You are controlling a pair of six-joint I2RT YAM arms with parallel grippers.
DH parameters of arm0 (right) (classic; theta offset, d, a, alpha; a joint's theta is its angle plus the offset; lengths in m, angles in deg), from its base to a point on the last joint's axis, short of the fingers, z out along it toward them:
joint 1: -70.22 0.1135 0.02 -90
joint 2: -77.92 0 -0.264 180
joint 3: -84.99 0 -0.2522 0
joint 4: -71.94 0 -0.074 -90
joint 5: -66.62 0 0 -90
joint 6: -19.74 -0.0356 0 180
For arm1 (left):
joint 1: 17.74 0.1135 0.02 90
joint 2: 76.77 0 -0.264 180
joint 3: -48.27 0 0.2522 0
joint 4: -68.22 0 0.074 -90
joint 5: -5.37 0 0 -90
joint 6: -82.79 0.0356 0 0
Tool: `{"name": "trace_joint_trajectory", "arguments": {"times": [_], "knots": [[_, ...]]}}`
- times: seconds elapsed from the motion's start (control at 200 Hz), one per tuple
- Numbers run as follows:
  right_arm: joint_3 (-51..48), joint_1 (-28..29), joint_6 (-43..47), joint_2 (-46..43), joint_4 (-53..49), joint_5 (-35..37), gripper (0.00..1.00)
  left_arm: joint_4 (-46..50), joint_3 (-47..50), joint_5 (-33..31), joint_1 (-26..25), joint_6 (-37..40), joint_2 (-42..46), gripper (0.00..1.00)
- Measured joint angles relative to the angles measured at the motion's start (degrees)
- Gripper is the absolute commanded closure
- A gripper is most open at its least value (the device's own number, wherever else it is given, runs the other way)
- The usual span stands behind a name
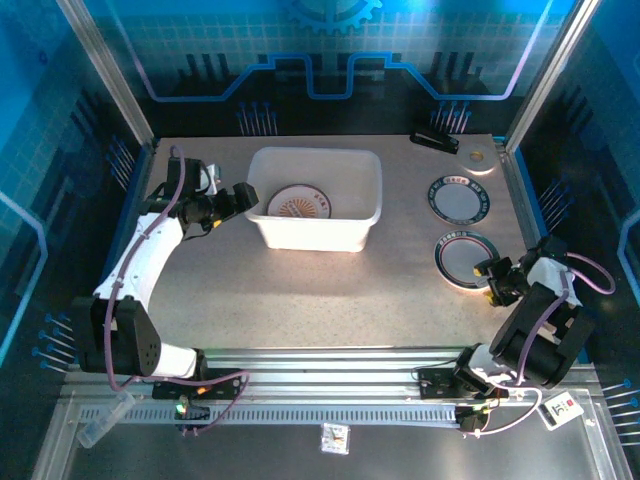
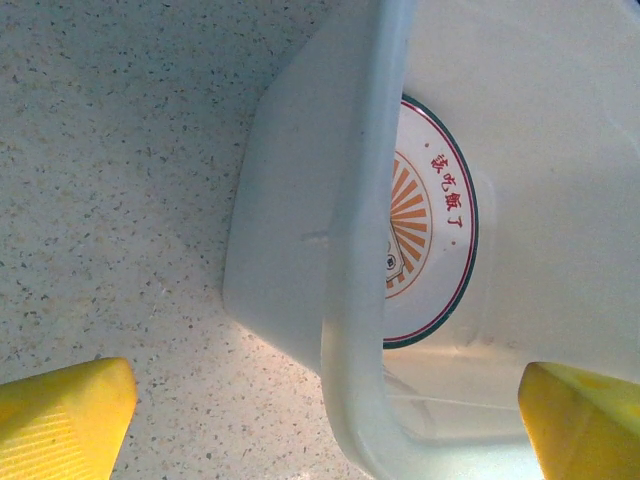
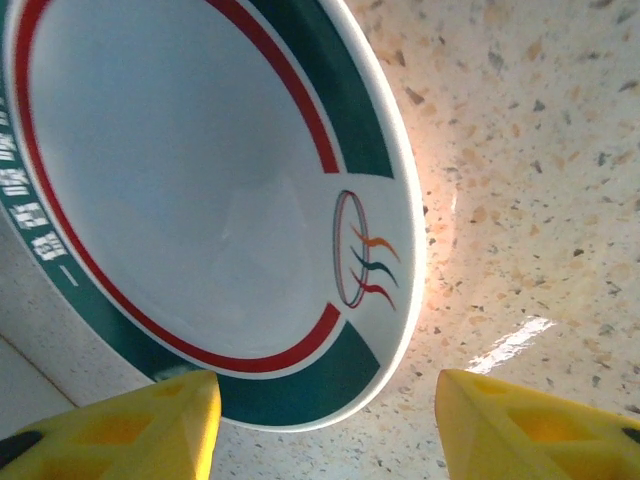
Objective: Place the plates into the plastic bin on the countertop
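The left gripper (image 1: 237,198) is wide open and empty, its fingers either side of the left wall of the bin (image 1: 312,236), which stands mid-countertop (image 1: 300,300) with a sunburst plate (image 1: 298,203) lying inside. Right of it lie a far plate (image 1: 460,197) and a near plate (image 1: 466,260). The right gripper (image 1: 494,281) is partly open around the near plate's edge, gripping nothing.

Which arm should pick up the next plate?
Right. The right gripper is open at the rim of the near plate. The left gripper, also open, is across the countertop beside the plastic bin, far from it.
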Motion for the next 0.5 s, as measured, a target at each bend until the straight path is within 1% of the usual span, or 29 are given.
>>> {"name": "trace_joint_trajectory", "arguments": {"times": [0.225, 0.5], "knots": [[-0.20, 0.00, 0.61, 0.87, 0.33, 0.02, 0.39, -0.02, 0.00, 0.00, 0.00, -0.20, 0.00, 0.01], [-2.36, 0.09, -0.96, 2.36, 5.18, -0.17, 0.42, -0.22, 0.00, 0.00, 0.00, -1.09, 0.00, 0.01]]}}
